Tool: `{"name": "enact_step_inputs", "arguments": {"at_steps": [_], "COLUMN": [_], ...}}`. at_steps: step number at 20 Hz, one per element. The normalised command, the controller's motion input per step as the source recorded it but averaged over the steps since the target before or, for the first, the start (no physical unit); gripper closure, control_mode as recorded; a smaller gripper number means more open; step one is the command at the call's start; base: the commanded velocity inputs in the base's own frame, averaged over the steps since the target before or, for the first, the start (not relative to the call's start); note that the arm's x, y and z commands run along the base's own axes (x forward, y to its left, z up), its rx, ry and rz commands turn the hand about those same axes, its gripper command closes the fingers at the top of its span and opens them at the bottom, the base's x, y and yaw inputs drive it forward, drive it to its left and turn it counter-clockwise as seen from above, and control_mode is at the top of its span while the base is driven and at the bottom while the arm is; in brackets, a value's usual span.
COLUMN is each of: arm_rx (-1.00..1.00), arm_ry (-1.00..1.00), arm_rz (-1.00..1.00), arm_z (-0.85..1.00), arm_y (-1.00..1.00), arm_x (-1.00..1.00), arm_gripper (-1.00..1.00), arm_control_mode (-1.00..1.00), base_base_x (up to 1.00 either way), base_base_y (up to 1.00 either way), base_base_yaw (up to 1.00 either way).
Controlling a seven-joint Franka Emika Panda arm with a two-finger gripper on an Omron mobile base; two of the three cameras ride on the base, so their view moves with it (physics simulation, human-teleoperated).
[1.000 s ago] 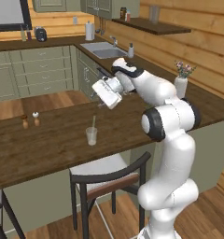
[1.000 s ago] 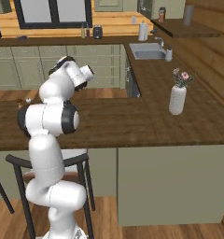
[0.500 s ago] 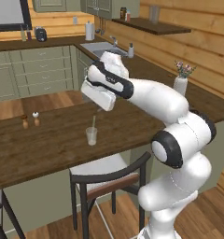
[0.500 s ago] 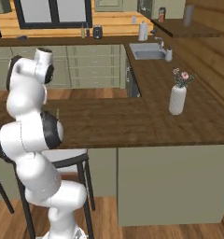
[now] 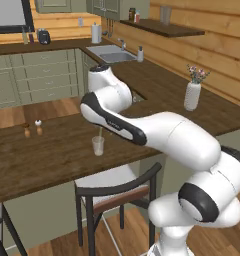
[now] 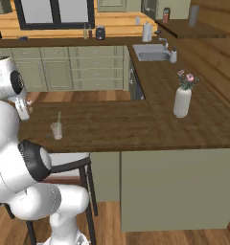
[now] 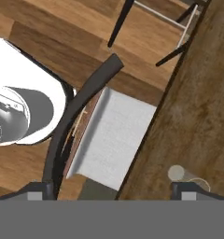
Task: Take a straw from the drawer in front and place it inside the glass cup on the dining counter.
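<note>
The straw (image 6: pixel 59 118) stands upright inside the glass cup (image 6: pixel 56 130) on the dining counter (image 6: pixel 136 124). The gripper (image 7: pixel 113 189), jaws wide and empty, hangs just beside the cup; a careless swing could topple it.

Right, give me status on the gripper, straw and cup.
Gripper open, empty, above the dining counter edge. Straw upright in the glass cup. Chair below the hand, nothing blocking.

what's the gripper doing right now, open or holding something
Gripper: open, holding nothing; the straw already stands in the glass cup.
</note>
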Motion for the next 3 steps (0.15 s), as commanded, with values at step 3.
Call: {"name": "enact_step_inputs", "arguments": {"at_steps": [3], "arm_rx": [-0.14], "arm_ry": [-0.03], "arm_rz": [0.0], "arm_z": [0.0], "arm_y": [-0.11], "arm_x": [-1.0], "arm_gripper": [-1.0], "arm_control_mode": [-1.0], "base_base_x": [0.0], "base_base_y": [0.0], "base_base_yaw": [0.0]}}
